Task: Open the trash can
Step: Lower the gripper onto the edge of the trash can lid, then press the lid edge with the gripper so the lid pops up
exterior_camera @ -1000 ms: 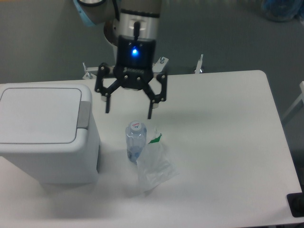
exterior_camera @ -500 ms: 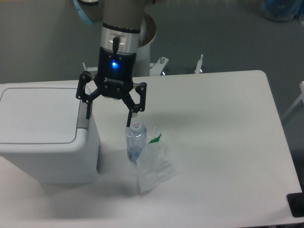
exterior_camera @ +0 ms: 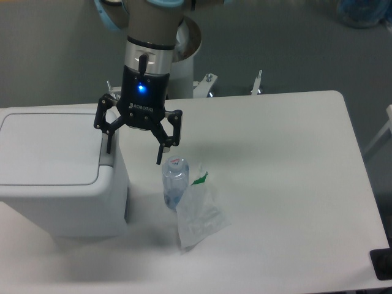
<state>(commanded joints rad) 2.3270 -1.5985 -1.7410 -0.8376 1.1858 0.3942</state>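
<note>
The trash can (exterior_camera: 58,177), a boxy white bin with a flat lid, is being seen at the left end of the white table (exterior_camera: 288,184), its lid lying shut. A grey push-button tab (exterior_camera: 110,150) is being shown at the lid's right edge. The gripper (exterior_camera: 135,153) is being held above the bin's right side, its two fingers spread wide and nothing being gripped between them. One fingertip (exterior_camera: 109,149) is being held at the tab; whether it is touching cannot be told. The other fingertip (exterior_camera: 160,159) is hanging just above a small clear water bottle (exterior_camera: 174,182), which is standing beside the bin. A crumpled clear plastic bag (exterior_camera: 197,211) is lying against the bottle.
</note>
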